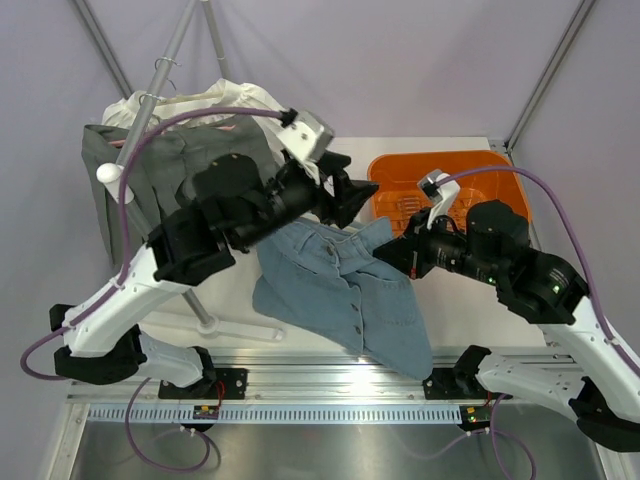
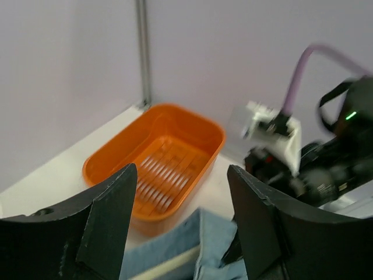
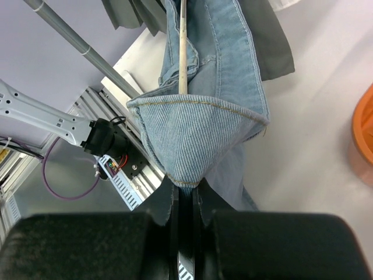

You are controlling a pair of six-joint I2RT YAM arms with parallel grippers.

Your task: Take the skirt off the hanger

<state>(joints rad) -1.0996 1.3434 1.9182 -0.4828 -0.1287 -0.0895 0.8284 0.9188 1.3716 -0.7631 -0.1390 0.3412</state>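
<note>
Right tool point(image 3: 185, 188) tight on denim skirt point(image 3: 198, 140)

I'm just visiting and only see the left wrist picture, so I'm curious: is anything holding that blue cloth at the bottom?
Observer: Yes. The right wrist view shows the right jaws shut on a fold of the denim skirt.
Operator: Is it off its hanger?
Observer: Not yet; a pale hanger bar runs inside the skirt.
Operator: Does anything else hang there?
Observer: From above, a grey garment hangs on the rack beside it.
</note>
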